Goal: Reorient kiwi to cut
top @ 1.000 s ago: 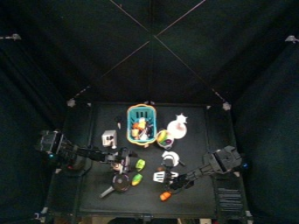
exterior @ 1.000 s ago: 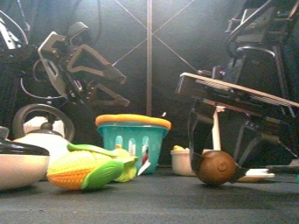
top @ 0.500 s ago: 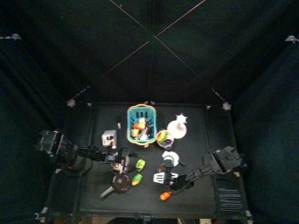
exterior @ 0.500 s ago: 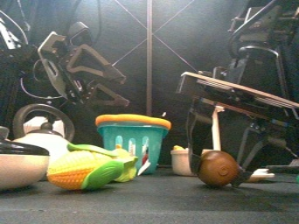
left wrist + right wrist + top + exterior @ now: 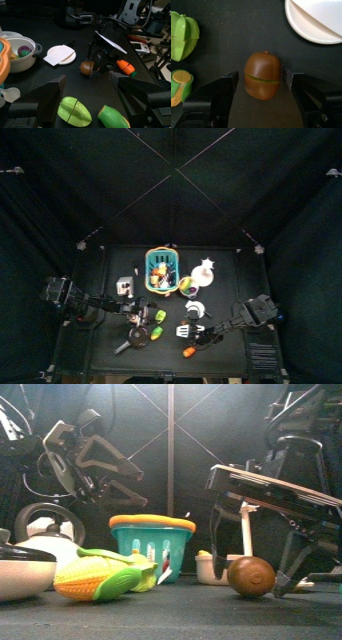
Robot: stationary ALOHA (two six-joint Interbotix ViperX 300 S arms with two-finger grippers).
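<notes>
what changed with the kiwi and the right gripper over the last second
The brown oval kiwi has shifted slightly rightward in the front view and turned a little on the black table. The right gripper stays open, its jaws straddling the kiwi. The left gripper, teal slatted basket and yellow corn cob stayed put.

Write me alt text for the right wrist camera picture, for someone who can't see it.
A brown kiwi with a green seam across its middle lies on the black table, between the open jaws of the right gripper, which do not touch it. A white plate sits in one corner, and green toy vegetables lie along the opposite edge.
</notes>
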